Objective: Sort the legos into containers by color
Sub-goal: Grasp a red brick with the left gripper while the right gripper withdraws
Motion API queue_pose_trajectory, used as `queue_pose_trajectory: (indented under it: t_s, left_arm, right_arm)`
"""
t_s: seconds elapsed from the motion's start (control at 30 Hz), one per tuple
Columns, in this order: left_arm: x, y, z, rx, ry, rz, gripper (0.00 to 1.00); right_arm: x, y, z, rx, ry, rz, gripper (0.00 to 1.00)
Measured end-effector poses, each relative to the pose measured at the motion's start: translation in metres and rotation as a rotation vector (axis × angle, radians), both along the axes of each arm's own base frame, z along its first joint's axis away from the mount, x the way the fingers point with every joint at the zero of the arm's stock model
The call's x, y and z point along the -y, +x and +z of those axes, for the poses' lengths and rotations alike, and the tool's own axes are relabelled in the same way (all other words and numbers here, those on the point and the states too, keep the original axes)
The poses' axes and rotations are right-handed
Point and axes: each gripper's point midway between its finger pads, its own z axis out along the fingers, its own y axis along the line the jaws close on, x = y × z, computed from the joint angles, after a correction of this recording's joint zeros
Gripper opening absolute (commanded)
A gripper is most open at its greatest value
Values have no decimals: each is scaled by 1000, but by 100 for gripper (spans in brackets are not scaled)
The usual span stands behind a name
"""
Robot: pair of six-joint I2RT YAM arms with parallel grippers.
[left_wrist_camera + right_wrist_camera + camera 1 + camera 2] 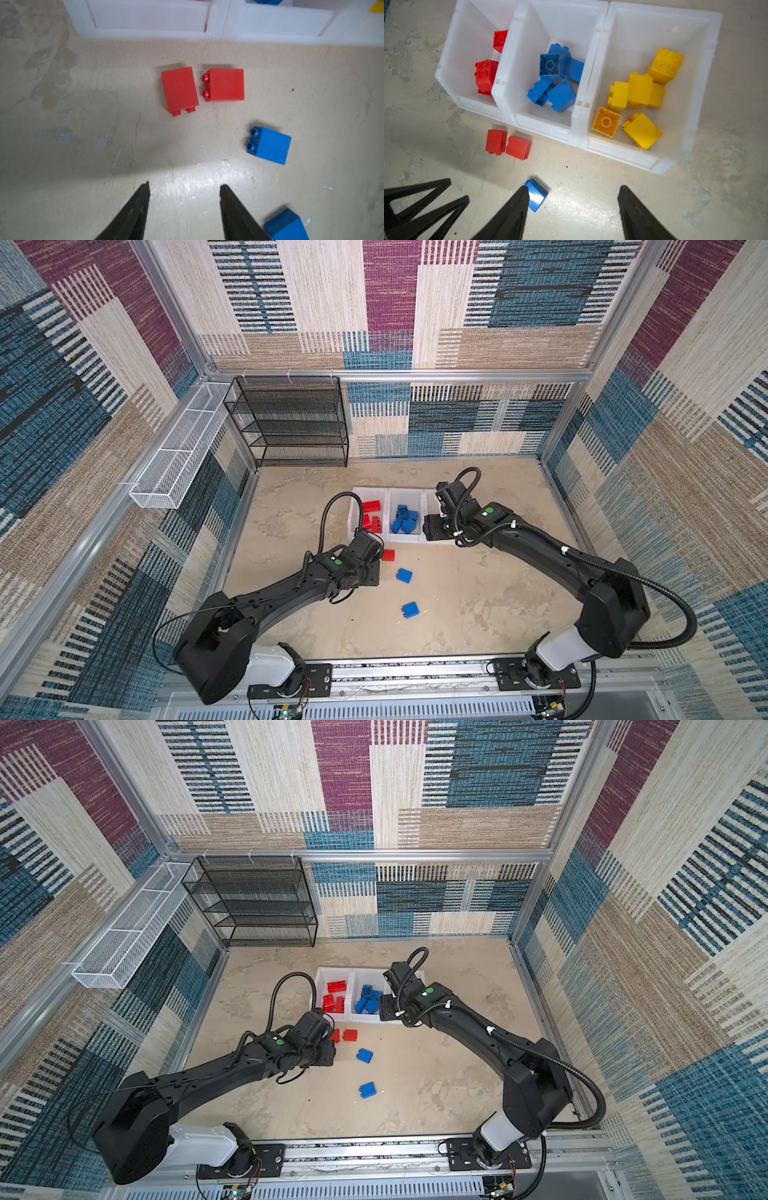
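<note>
Three joined white containers (602, 8) stand in a row, holding red legos (485, 76), blue legos (554, 83) and yellow legos (639, 93) in separate bins. In front of them, two red bricks (179, 89) (225, 85) lie side by side on the table. Two blue bricks (271, 145) (286, 225) lie nearer the front. My left gripper (185, 187) is open and empty, short of the red pair. Over the table just in front of the bins, my right gripper (573, 188) is open with nothing between its fingers. One blue brick (536, 195) shows beside one of its fingertips.
A black mesh shelf rack (291, 423) stands at the back left and a long white wire basket (183, 452) hangs on the left wall. Aluminium frame walls close the table in. The arm bases sit on a rail (415, 672) at the front.
</note>
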Motion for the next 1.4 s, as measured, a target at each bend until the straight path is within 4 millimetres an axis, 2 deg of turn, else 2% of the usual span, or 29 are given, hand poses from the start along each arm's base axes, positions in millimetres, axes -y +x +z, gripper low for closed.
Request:
queue_pose_trajectory:
  t_s: [0.13, 0.37, 0.63, 1.03, 1.27, 1.4]
  left_arm:
    - [6, 19, -10, -32, 14, 14, 57]
    - [5, 49, -24, -63, 38, 52, 55]
    - [9, 69, -34, -78, 56, 57, 51]
    - [7, 68, -46, -105, 88, 48, 40]
    - [5, 69, -47, -96, 95, 44, 30]
    - [3, 65, -47, -91, 98, 35, 29]
  right_arm:
    - [8, -9, 2, 5, 12, -23, 71]
    - [15, -17, -2, 3, 18, -40, 71]
    - [15, -17, -2, 4, 19, -40, 71]
    - [15, -20, -6, -8, 18, -35, 71]
    - [16, -21, -9, -11, 16, -35, 71]
    - [16, -21, -8, -9, 17, -35, 71]
